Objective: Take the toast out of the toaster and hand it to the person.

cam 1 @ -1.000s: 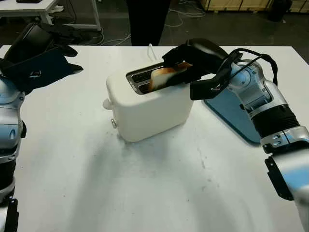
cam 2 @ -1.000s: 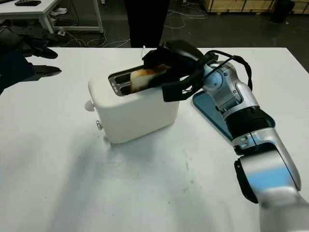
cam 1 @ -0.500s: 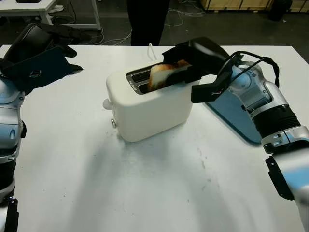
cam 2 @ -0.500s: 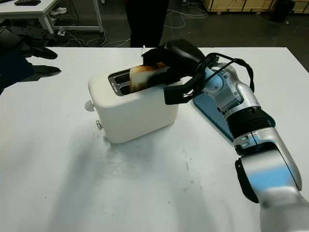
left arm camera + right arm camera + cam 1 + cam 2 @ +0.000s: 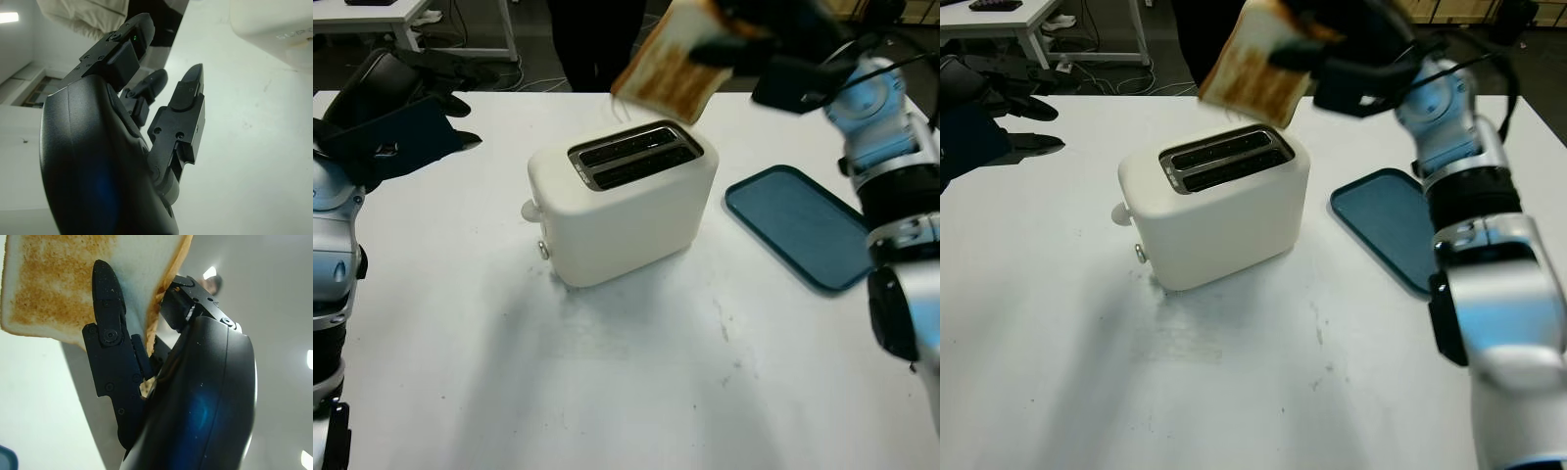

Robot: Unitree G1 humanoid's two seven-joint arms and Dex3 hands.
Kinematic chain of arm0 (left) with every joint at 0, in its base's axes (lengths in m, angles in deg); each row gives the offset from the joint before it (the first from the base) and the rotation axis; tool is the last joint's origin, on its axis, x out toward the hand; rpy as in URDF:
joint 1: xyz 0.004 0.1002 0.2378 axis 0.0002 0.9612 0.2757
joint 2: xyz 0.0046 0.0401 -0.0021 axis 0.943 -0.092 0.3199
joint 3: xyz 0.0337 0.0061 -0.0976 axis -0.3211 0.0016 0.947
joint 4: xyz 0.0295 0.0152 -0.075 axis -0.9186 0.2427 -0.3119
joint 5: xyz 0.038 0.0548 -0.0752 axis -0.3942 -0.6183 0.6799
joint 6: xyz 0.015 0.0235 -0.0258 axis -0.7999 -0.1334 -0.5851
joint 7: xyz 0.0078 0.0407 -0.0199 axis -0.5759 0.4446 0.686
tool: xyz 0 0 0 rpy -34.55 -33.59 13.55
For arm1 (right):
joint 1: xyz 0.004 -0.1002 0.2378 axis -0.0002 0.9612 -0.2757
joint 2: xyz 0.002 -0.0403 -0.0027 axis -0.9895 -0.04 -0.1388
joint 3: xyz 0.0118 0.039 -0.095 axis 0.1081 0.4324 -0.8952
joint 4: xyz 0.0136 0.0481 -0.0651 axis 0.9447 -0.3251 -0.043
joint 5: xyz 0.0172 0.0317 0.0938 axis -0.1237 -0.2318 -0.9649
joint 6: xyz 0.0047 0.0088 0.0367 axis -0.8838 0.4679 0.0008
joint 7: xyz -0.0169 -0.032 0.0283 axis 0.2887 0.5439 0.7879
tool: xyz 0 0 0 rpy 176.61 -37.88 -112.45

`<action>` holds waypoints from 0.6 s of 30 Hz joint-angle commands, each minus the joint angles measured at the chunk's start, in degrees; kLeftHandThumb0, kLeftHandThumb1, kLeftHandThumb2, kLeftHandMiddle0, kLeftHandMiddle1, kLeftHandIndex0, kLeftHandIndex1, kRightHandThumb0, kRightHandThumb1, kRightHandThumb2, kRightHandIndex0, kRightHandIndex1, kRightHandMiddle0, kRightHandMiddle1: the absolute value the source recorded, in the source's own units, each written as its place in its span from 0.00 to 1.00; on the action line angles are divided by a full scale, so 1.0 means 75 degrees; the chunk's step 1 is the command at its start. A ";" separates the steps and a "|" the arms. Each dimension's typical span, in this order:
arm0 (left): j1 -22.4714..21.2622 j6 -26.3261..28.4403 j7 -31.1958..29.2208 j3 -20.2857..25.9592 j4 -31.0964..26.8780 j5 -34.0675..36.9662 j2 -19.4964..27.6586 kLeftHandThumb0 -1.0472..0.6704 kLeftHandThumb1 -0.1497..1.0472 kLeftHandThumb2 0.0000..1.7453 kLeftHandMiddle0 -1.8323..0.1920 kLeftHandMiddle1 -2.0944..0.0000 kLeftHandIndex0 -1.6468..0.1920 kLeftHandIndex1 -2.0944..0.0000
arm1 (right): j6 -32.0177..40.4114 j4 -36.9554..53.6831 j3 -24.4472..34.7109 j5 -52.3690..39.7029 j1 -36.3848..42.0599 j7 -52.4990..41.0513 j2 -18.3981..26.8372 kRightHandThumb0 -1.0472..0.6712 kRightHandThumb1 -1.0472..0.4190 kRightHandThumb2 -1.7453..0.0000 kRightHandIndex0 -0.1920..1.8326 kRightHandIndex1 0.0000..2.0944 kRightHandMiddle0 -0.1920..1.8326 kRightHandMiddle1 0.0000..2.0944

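My right hand (image 5: 734,29) is shut on a browned slice of toast (image 5: 668,69), held high above the white toaster (image 5: 622,211) and tilted toward the table's far edge. In the right wrist view the toast (image 5: 63,279) is pinched between black fingers (image 5: 110,342). The toaster stands mid-table with both slots (image 5: 634,157) empty. A person in dark trousers and a beige top stands beyond the far edge, behind the toast. My left hand (image 5: 401,127) is open, hovering over the table's far left corner.
A blue tray (image 5: 798,225) lies flat on the white table to the right of the toaster. The toaster's lever knob (image 5: 529,209) sticks out on its left side. Cables and table legs (image 5: 480,39) lie on the floor beyond.
My right hand has lifted the toast out of the slot and swung it up and away toward the person. The left hand has not moved.
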 commanded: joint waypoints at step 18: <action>0.0069 -0.0034 0.0026 0.0013 0.0001 0.0036 -0.0121 0.65 0.87 0.00 0.67 0.70 0.51 1.00 | 0.1254 -0.2120 0.1506 -0.1544 0.0109 0.1152 -0.0373 0.45 0.09 0.82 0.55 0.83 0.42 0.83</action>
